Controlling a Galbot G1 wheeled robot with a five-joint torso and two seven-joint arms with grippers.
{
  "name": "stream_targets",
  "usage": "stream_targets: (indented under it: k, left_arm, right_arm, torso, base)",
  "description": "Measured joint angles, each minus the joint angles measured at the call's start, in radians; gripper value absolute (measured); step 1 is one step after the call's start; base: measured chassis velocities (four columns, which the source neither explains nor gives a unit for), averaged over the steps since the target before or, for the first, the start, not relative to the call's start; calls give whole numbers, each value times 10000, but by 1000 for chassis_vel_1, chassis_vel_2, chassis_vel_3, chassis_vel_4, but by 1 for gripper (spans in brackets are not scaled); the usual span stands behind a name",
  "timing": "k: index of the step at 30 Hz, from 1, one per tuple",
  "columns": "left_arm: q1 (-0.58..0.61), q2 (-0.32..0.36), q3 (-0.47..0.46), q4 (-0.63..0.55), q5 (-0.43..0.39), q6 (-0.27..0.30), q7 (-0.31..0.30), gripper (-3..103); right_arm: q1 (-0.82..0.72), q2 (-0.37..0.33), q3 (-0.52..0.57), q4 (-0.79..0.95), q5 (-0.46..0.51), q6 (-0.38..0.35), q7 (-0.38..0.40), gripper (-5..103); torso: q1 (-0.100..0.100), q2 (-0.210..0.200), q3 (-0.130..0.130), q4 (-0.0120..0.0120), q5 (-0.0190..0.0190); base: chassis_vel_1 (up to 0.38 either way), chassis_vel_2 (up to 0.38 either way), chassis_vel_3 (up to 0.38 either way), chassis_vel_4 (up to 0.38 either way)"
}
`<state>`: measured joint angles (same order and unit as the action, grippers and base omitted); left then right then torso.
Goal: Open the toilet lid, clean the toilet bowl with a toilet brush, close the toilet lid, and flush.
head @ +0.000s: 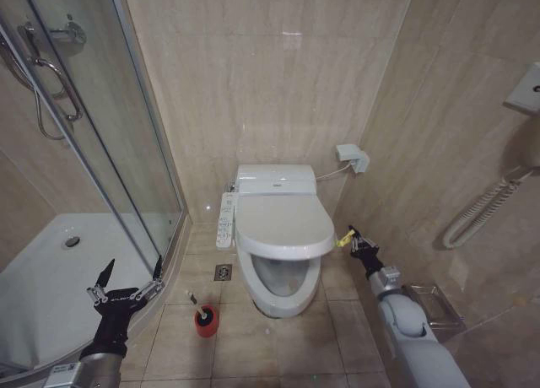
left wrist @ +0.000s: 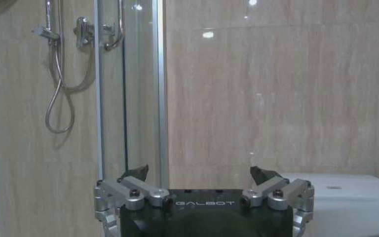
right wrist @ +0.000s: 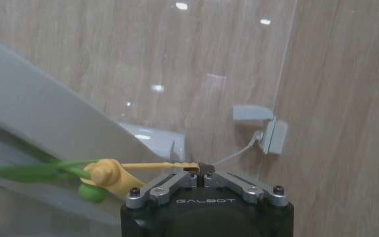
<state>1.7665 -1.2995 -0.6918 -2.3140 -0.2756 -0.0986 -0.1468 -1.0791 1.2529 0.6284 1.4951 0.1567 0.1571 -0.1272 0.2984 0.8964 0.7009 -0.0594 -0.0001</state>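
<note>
The toilet lid (head: 283, 222) is tilted up a little at its front, and the toilet bowl (head: 283, 280) shows beneath it. My right gripper (head: 353, 239) is at the lid's right edge, shut on the green-and-yellow tab (head: 343, 239). In the right wrist view the right gripper (right wrist: 200, 170) pinches the yellow strip of the tab (right wrist: 110, 173), with the lid (right wrist: 38, 108) slanting beside it. The toilet brush (head: 204, 315) stands in its red holder on the floor left of the bowl. My left gripper (head: 126, 278) hangs open over the shower tray's edge, and the left gripper (left wrist: 203, 177) holds nothing.
A glass shower enclosure (head: 126, 152) and its white tray (head: 51, 278) fill the left. A button panel (head: 226, 219) runs along the toilet's left side, with a floor drain (head: 223, 272) below it. A wall socket (head: 353, 158), a corded handset (head: 485, 207) and a metal rack (head: 437, 304) line the right wall.
</note>
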Motion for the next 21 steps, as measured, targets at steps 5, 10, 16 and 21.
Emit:
stream_targets:
  k: [5, 10, 16, 21]
  left_arm:
    - [0, 0, 0, 1, 0, 0, 0, 100]
    - [0, 0, -1, 0, 0, 0, 0, 100]
    - [0, 0, 0, 0, 0, 0, 0, 100]
    - [0, 0, 0, 1, 0, 0, 0, 100]
  right_arm:
    - [322, -204, -115, -174, 170, -127, 110, 1]
    - [571, -363, -234, -353, 257, -185, 215, 1]
    - [974, -601, -511, -503, 431, -382, 454, 1]
    - [1320, -792, -763, -736, 516, -455, 602, 1]
  torso:
    - [0, 0, 0, -2, 0]
    - [0, 0, 0, -2, 0]
    - [0, 0, 0, -3, -1]
    - [0, 0, 0, -3, -1]
  base:
    - [0, 0, 0, 0]
    - [0, 0, 0, 0]
    - [0, 0, 0, 0]
    - [0, 0, 0, 0]
